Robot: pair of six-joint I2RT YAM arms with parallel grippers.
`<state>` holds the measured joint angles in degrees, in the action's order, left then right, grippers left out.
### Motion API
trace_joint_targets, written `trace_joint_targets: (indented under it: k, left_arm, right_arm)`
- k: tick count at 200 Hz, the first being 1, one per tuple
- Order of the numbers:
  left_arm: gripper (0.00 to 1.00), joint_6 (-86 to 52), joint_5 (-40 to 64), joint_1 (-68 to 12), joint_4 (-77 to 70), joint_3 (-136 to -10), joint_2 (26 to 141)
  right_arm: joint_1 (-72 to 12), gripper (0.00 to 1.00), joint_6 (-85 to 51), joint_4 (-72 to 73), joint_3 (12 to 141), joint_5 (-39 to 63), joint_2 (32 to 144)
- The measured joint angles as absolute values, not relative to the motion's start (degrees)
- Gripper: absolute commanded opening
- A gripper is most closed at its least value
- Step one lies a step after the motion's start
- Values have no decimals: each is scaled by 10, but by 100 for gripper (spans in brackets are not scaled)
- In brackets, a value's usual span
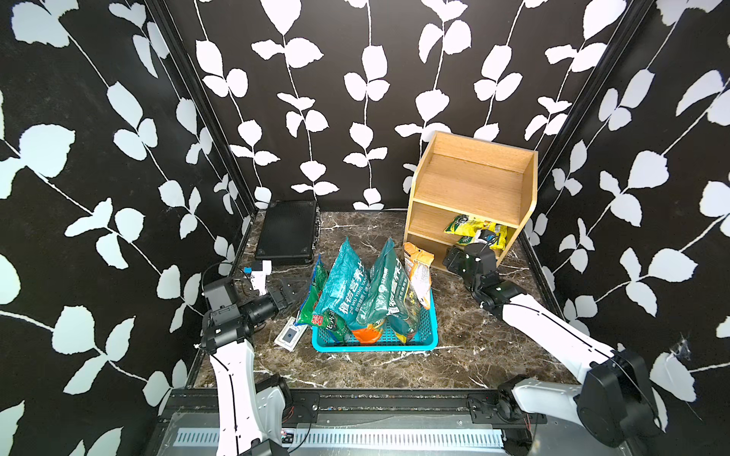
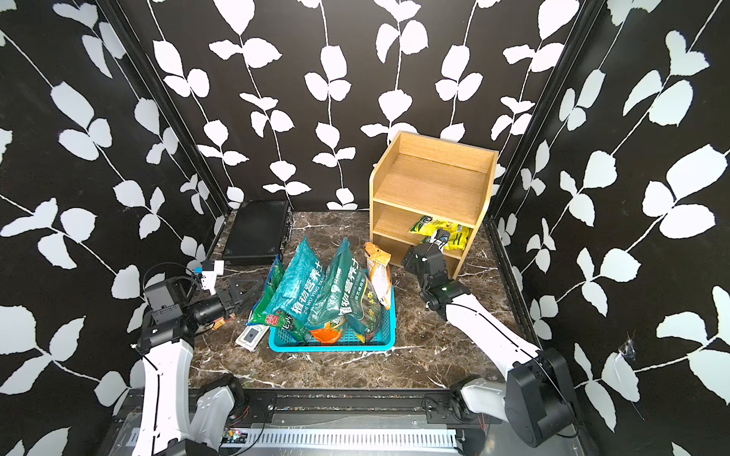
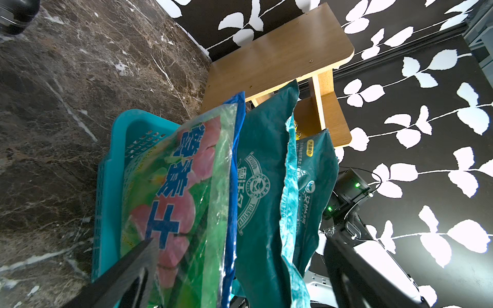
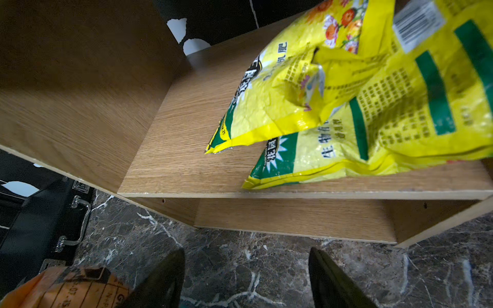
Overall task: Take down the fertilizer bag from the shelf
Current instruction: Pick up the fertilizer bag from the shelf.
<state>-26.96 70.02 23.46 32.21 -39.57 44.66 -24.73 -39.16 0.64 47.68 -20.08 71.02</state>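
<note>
The right pincer (image 4: pixel 247 250) is open in front of the wooden shelf (image 1: pixel 470 185) and holds nothing
Two yellow fertilizer bags (image 1: pixel 474 231) lie on the middle board of the shelf, one partly on top of the other. The right pincer is close to them, but its two fingers stand apart and are not touching them. The left pincer (image 2: pixel 241 292) is wide open too and holds nothing; it hangs high beside the blue basket (image 1: pixel 375 348). The basket sits in the middle of the marble worktop (image 1: pixel 474 347) and is full of green-blue bags (image 1: pixel 347 284) standing up, with an orange bag (image 1: pixel 418 268) at the shelf side
</note>
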Motion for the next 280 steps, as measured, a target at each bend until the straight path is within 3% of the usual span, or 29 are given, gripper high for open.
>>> trace_joint_targets:
  k: [60,67,75,83,114,131,150,225,280]
  left_arm:
    - [99,-270,700,235,322,-396,447]
    - [99,-270,700,235,322,-396,447]
    - [99,-270,700,235,322,-396,447]
    - [99,-270,700,235,322,-396,447]
    - [99,-270,700,235,322,-396,447]
    - [99,-270,700,236,322,-396,447]
    - [99,-270,700,236,322,-396,447]
    - [99,-270,700,236,318,-396,447]
    - [99,-270,700,236,318,-396,449]
  right_arm:
    - [-247,66,-405,-22,461,-280,601]
    - [-247,69,-409,-25,459,-294,583]
    - [-247,81,-412,-28,459,-313,572]
    - [-247,84,-416,-32,459,-331,569]
    - [-247,81,-442,-67,460,-390,614]
    - [-247,65,-458,-82,460,-404,641]
    - [-247,60,-474,-85,460,-418,657]
    - [-243,77,-495,-48,479,-493,737]
    - [-212,74,-483,12,491,-497,790]
